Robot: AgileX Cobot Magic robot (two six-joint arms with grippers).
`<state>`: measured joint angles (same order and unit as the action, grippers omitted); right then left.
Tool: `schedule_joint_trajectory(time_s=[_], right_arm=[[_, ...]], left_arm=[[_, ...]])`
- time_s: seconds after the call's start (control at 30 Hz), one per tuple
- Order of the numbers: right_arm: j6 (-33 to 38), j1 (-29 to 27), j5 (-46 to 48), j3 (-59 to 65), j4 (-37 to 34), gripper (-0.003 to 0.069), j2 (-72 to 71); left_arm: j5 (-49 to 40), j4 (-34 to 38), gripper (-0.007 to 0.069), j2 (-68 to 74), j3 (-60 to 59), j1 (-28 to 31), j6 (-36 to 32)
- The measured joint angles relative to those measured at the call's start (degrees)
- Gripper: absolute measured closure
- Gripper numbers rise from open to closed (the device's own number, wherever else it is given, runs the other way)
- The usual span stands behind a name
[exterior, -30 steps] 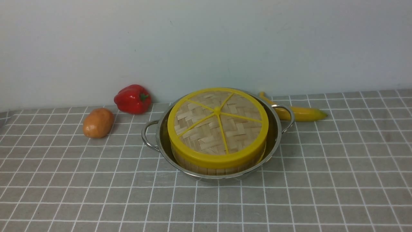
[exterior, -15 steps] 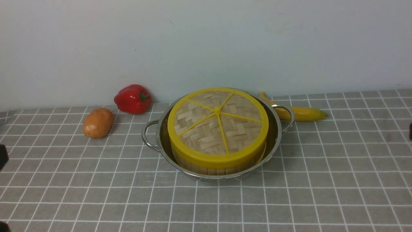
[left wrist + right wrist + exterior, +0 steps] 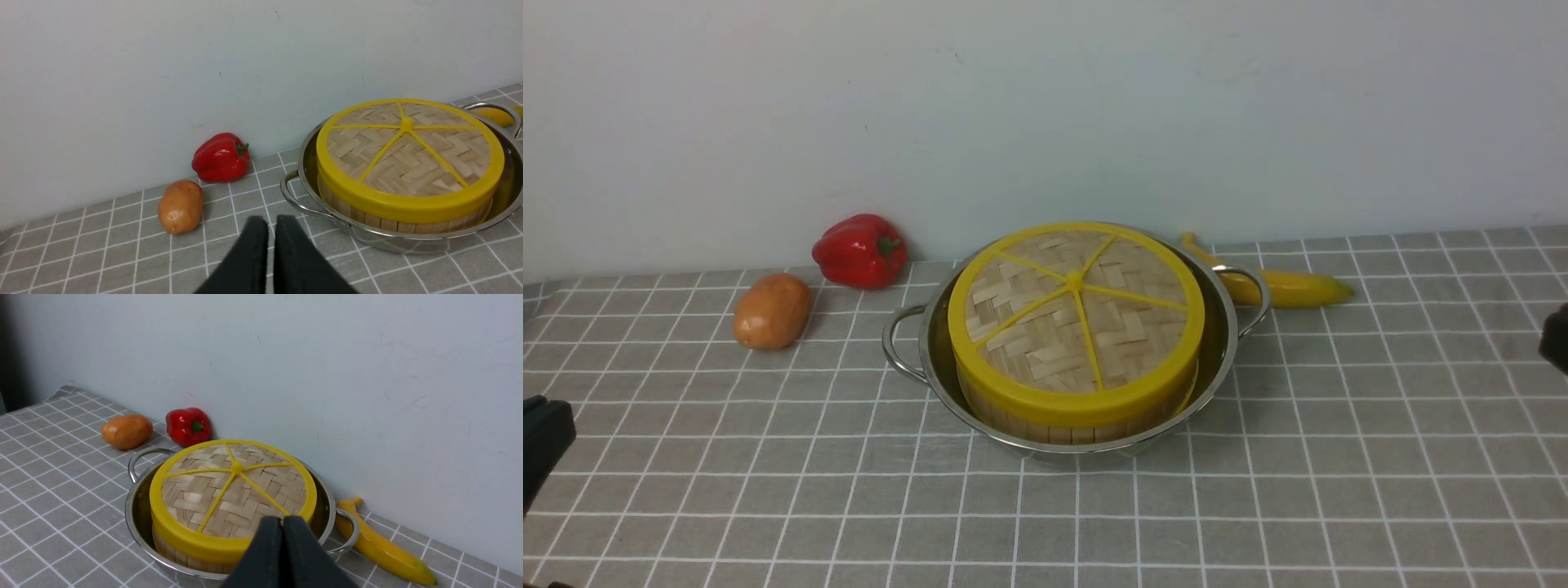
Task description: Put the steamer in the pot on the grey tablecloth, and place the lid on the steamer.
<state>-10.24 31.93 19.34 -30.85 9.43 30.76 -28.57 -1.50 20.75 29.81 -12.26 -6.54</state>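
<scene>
Steamer [image 3: 1078,431]: sitting inside pot [image 3: 1227,359]; lid [image 3: 1045,327]: covering steamer; left gripper [image 3: 270,220], right gripper [image 3: 287,521]: jaws closing on nothing; remaining: apparently none

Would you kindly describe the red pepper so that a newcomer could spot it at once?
Find the wide shiny steel pot on the grey gridded tablecloth. Left of it, near the wall, lies the glossy red bell pepper; its green stem and red skin distinguish it from the smooth orange-brown oval object beside it.

I see a yellow and tan lid [image 3: 1078,310] with a criss-cross weave, a shiny silver pot [image 3: 1222,359], and a grey tablecloth [image 3: 833,506] with white squares.
</scene>
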Motion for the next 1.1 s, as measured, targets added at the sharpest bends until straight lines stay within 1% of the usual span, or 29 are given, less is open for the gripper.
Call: schedule_joint_trajectory(time_s=[0.17,0.33,0.4,0.47,0.5,0.57,0.63,0.67,0.73,0.87,0.93,0.97,1.1], right_arm=[[0.1,0.0,0.0,0.0,0.2,0.0649,0.0],[1.6,-1.1,0.0,0.0,3.1,0.0636,-0.7],[1.5,-6.1,0.4,0.0,2.8,0.0623,-3.4],[1.2,-8.4,1.1,0.0,2.2,0.0619,-4.8],[0.8,-11.8,2.3,0.6,1.3,0.0612,-7.0],[0.4,-16.3,4.3,2.4,0.7,0.0601,-10.7],[0.4,-18.7,5.3,4.1,0.6,0.0594,-13.1],[0.3,-21.7,5.9,6.8,0.0,0.0585,-16.5],[0.2,-25.5,6.3,11.1,-1.0,0.0572,-21.2],[0.2,-30.5,6.0,19.3,-2.3,0.0547,-28.8],[0.2,-31.6,5.4,22.1,-2.8,0.0541,-29.9],[0.2,-33.3,3.5,25.9,-3.6,0.0531,-30.4],[0.2,-34.4,0.4,30.7,-5.4,0.0515,-30.4]], left_arm=[[0.0,-0.1,0.0602,0.0,0.0,0.0,-0.1],[0.0,-0.1,0.0593,0.0,0.0,0.0,-0.1],[0.0,-0.2,0.0587,0.0,0.0,0.0,-0.1],[0.0,-0.2,0.0582,0.0,0.0,0.0,-0.1],[0.0,-0.2,0.058,0.0,0.0,0.0,-0.1],[0.0,-0.2,0.0581,0.0,0.0,0.0,-0.1],[0.0,-0.2,0.0573,0.0,0.0,0.0,-0.1],[0.0,-0.2,0.0571,0.0,0.0,0.0,-0.1],[0.0,-0.2,0.0571,0.0,0.0,0.0,-0.1],[0.0,-0.2,0.0559,0.0,0.0,0.0,-0.1],[0.0,-0.2,0.0554,0.0,0.0,0.0,-0.1],[0.0,-0.2,0.055,0.0,0.0,0.0,-0.1],[0.0,-0.2,0.054,0.0,0.0,0.0,-0.1]])
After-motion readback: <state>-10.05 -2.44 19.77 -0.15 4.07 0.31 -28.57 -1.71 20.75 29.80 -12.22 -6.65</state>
